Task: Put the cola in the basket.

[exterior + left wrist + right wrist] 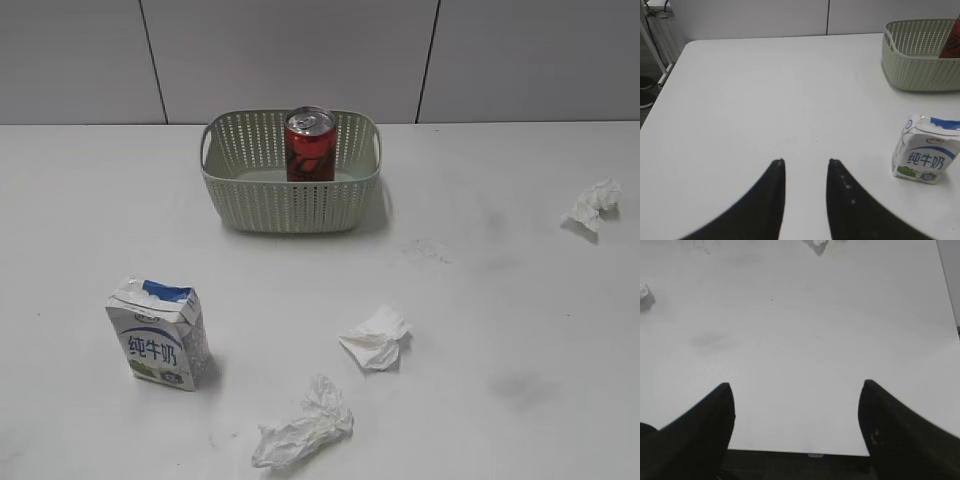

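Observation:
The red cola can point(310, 146) stands upright inside the pale green basket point(290, 206) at the back middle of the table. In the left wrist view the basket point(920, 70) is at the upper right with a red sliver of the can point(952, 40) at the frame edge. My left gripper point(805, 162) is open and empty over bare table, well short of the basket. My right gripper point(796, 385) is wide open and empty above the table's front edge. Neither gripper shows in the exterior view.
A white-and-blue milk carton point(158, 334) stands at the front left, also in the left wrist view point(926, 150). Crumpled tissues lie at front centre point(302, 427), centre right point(376, 337) and far right point(592, 205). The table's front edge point(810, 452) is under the right gripper.

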Available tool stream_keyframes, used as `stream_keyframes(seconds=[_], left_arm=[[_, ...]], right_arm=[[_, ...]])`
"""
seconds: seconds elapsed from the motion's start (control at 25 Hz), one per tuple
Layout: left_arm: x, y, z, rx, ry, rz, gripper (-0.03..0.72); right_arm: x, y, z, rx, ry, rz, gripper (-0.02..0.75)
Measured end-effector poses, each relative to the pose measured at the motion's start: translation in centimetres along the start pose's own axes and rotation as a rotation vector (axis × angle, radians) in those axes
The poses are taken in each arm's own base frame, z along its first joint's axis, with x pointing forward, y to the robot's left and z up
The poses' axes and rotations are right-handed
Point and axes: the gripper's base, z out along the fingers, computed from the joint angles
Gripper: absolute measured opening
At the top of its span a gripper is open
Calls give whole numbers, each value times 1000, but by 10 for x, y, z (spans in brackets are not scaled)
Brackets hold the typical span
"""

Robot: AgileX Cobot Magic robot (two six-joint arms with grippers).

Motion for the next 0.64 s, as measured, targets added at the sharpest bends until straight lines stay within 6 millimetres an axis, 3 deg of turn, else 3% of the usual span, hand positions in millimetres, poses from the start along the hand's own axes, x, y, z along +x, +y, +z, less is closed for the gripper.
stream_keyframes(seconds=[0.64], left_arm=[[0, 0, 0, 0, 0, 0, 228]], right_arm=[[17, 1, -26, 8, -202, 0, 582]])
